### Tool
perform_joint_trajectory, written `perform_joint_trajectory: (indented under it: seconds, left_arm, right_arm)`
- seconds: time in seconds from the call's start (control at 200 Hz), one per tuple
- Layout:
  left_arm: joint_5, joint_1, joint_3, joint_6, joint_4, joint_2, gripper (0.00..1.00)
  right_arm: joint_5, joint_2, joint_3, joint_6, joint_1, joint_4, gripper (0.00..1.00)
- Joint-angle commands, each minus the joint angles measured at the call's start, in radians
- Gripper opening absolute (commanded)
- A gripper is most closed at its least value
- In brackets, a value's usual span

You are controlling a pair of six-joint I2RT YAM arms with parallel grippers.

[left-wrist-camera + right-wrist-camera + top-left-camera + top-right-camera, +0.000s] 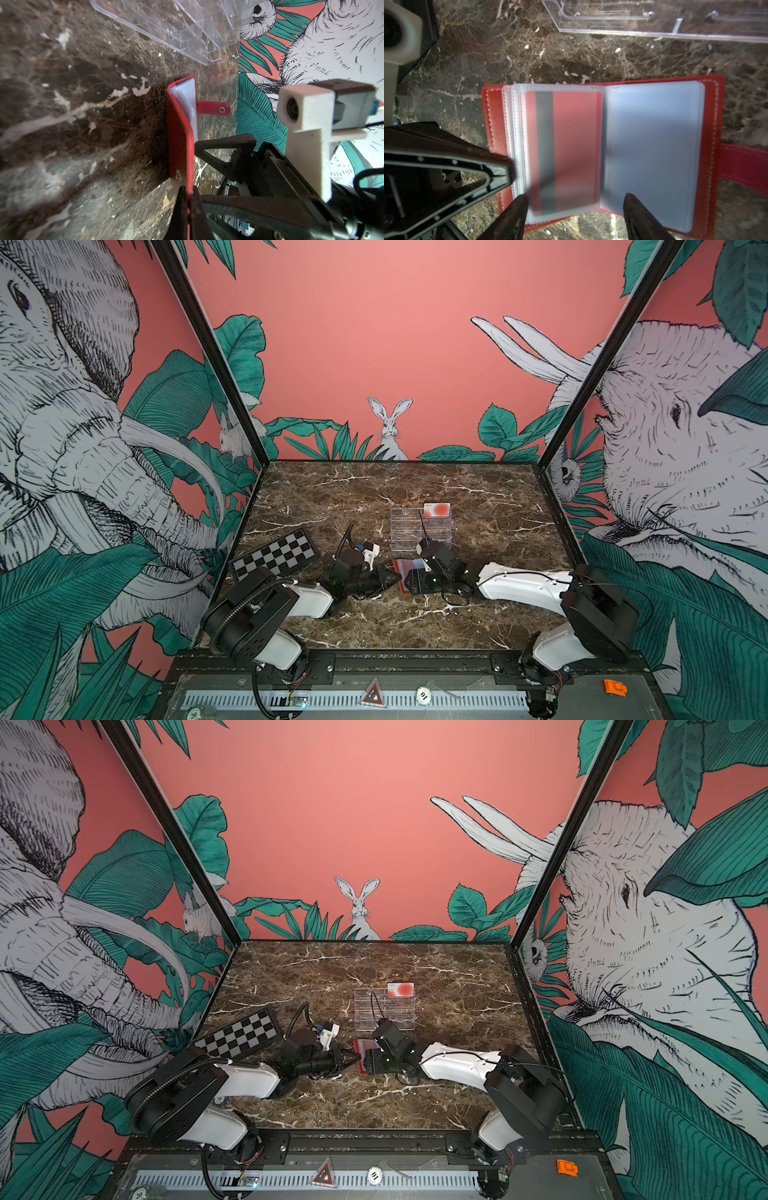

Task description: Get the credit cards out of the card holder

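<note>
Card holder (711,135) lies open on the marble table (374,489), just in front of the clear acrylic stand (419,537). The red card with grey stripe (571,145) and the pale blue card (652,155) sit in its clear sleeves, and the white card with red-orange circle (436,510) stands at the back of the stand. Left gripper (188,195) has its jaws pressed together on the edge of one red cover, tilting it up; right gripper (575,207) has its jaws spread, tips either side of the red card's sleeve, contact unclear through blur.
</note>
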Motion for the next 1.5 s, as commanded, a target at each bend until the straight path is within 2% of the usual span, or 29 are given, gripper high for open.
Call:
perform_joint_trajectory:
  seconds: [0.0,0.505,0.895,1.22,1.495]
  left_arm:
    - [0.024,-0.001,0.020,0.014,0.038,0.002,0.00]
    - [0.033,-0.002,0.024,0.013,0.038,0.005,0.00]
    - [0.033,-0.001,0.018,0.013,0.042,0.002,0.00]
    - [0.033,-0.002,0.018,0.015,0.044,0.002,0.00]
    - [0.033,-0.002,0.018,0.016,0.046,0.002,0.00]
  right_arm:
    - [0.026,0.015,0.021,0.000,0.009,-0.020,0.71]
    - [0.169,0.042,0.099,-0.019,0.028,-0.210,0.64]
    - [0.176,-0.088,0.054,-0.017,0.069,-0.104,0.64]
    - [0.158,-0.011,0.075,-0.007,0.095,-0.085,0.64]
    - [0.176,-0.005,0.062,-0.001,0.095,-0.088,0.64]
